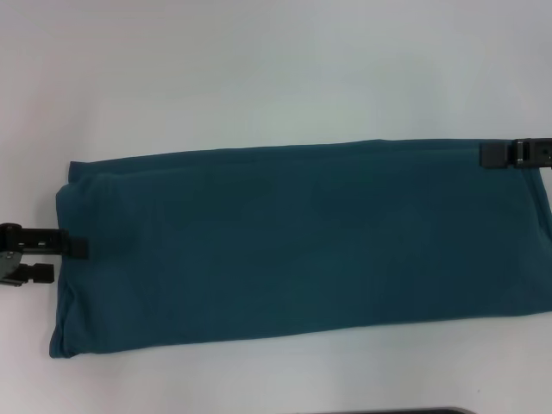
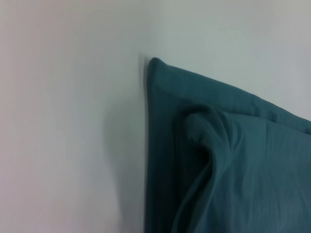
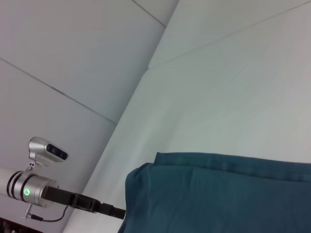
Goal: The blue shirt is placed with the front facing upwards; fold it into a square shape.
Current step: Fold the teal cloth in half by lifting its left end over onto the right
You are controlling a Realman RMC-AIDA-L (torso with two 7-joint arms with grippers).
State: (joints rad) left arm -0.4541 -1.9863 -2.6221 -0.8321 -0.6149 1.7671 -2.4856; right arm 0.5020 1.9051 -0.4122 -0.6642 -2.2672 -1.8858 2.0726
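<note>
The head camera looks steeply down on the white table (image 1: 259,69), with the blue shirt (image 1: 293,241) filling the lower half from 9 to 3 o'clock. The left wrist camera sits close over the shirt's folded end. The right wrist camera looks low across the table toward the left end effector (image 3: 114,211), sharing that same end.

I see the blue shirt (image 1: 293,246) lying folded lengthwise across the worktop (image 1: 259,69), my left pincer (image 1: 53,256) at its left end and my right pincer (image 1: 504,153) at its far right corner.
</note>
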